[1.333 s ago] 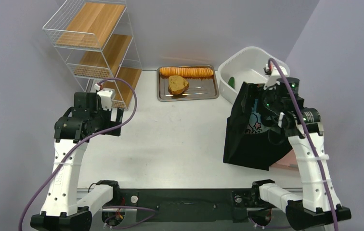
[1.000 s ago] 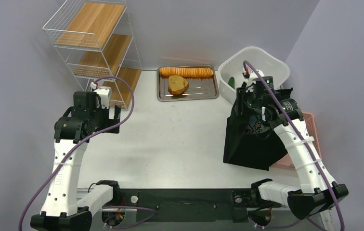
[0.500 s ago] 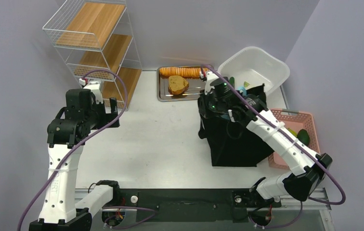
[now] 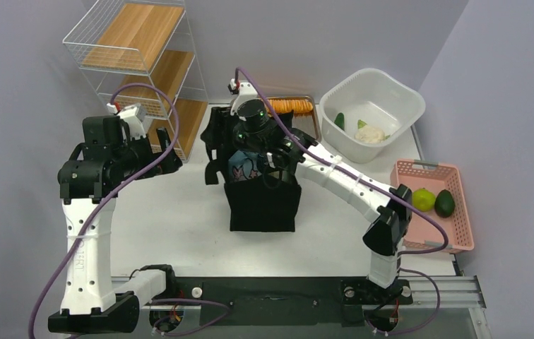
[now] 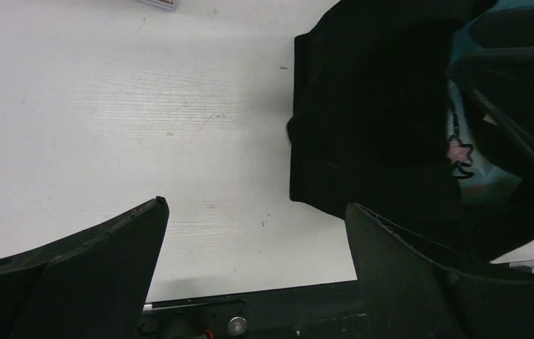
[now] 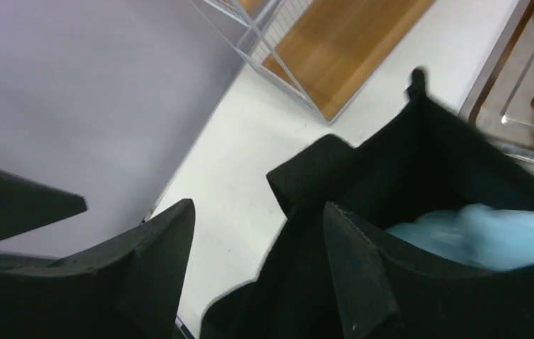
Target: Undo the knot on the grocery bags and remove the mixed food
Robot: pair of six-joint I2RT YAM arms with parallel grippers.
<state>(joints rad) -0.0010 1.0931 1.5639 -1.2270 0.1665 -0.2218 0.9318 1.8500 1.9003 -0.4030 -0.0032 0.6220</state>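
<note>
The black tote (image 4: pixel 263 205) stands mid-table with the pale blue bag (image 4: pixel 244 166) inside it; the knot is hidden. My right gripper (image 4: pixel 248 152) reaches down at the tote's far left rim. In the right wrist view the right gripper (image 6: pixel 257 205) is open, one finger inside the tote (image 6: pixel 391 169) beside the blue bag (image 6: pixel 490 236), the other outside, the tote wall between them. My left gripper (image 4: pixel 169 159) is open and empty, left of the tote. The left wrist view shows the left gripper (image 5: pixel 253 205) over bare table, the tote (image 5: pixel 370 127) and blue bag (image 5: pixel 483 176) to its right.
A white tub (image 4: pixel 402 92) at the back right holds a cauliflower (image 4: pixel 369 134) and a green item (image 4: pixel 340 120). A pink basket (image 4: pixel 434 240) on the right holds a yellow-green lemon (image 4: pixel 424 199) and an avocado (image 4: pixel 445 203). The orange loaf (image 4: pixel 294 106) lies behind the tote. A wire shelf (image 4: pixel 137 63) stands back left.
My right arm has swung from the right side to mid-table, and the black tote with the blue bag has moved left with it. The pink basket is uncovered. My left arm rose slightly.
</note>
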